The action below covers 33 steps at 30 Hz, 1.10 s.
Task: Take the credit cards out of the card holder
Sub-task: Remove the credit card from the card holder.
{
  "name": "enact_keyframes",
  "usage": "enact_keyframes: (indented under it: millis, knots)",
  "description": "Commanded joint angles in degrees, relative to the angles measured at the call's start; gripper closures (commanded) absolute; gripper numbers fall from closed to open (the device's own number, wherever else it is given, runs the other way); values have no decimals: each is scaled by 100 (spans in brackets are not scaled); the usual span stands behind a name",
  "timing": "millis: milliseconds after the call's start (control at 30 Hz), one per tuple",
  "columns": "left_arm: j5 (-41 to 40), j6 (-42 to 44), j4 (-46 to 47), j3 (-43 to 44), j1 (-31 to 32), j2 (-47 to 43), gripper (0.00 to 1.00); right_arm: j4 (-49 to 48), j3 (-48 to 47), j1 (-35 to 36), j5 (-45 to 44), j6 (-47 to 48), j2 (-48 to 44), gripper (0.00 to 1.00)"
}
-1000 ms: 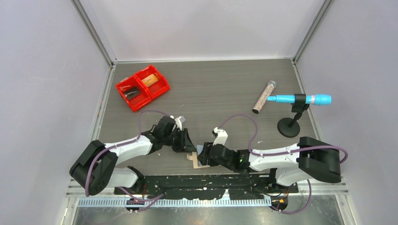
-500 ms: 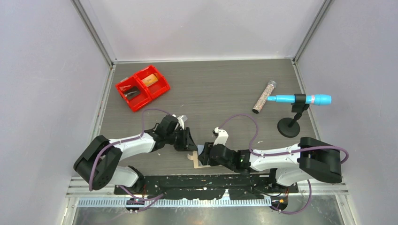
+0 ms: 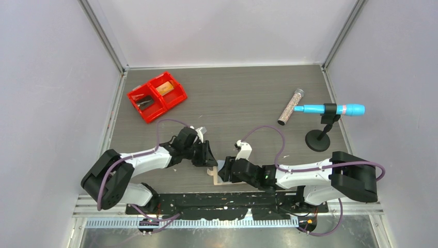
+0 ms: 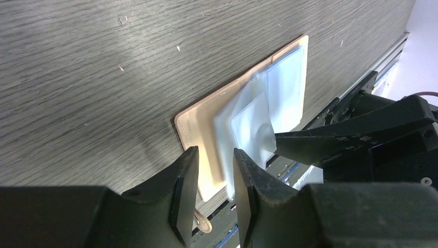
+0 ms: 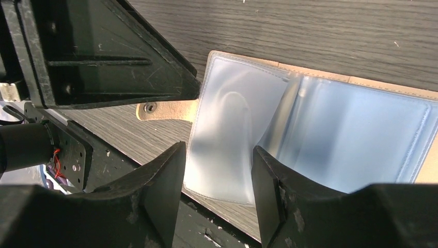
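**Left gripper** (image 4: 216, 152): fingers narrowly parted, with no object seen clamped. The edge of the flat tan leather-like folding card holder (image 4: 199, 119) shows in the gap just beneath them.

**Right gripper** (image 5: 218, 150): fingers moderately spread. A raised translucent blue-grey plastic sleeve (image 5: 227, 113) of the holder lies between them, and one fingertip touches it.

**Card holder:** it lies open on the grey wood-grain table (image 4: 93, 62), directly under both grippers. The two grippers face each other closely.

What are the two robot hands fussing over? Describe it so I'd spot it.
At the table's near edge, between the left gripper and right gripper, lies the card holder. It is flat, tan, open with clear sleeves, unlike the red bin.
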<state>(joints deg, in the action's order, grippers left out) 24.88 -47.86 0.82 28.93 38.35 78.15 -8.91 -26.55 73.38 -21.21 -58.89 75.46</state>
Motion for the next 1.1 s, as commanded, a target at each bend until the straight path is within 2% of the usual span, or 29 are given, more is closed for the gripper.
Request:
enact_keyframes:
  millis: [0,400,500,733,933,1067]
  knots:
    - [-185,53,-61,141,37,-284,67,24,-12,-8,-242,-81,-203,45]
    - [-263,116,-268,176,43,-238,67,180,90,-7,-410,-159,-299,51]
    - [-314,154,-366,184,43,-246,67,497,-47,-4,-534,-57,-388,51]
    - [-810,386,-1053,305,42,-622,67,1867,-941,198,-921,152,-182,42]
    - [-887,476,-1194,248,43,-665,67,2593,-1850,455,-1174,128,654,29]
    - [-853,530,-1170,135,49,-690,67,2991,-2234,544,-1318,92,1041,24]
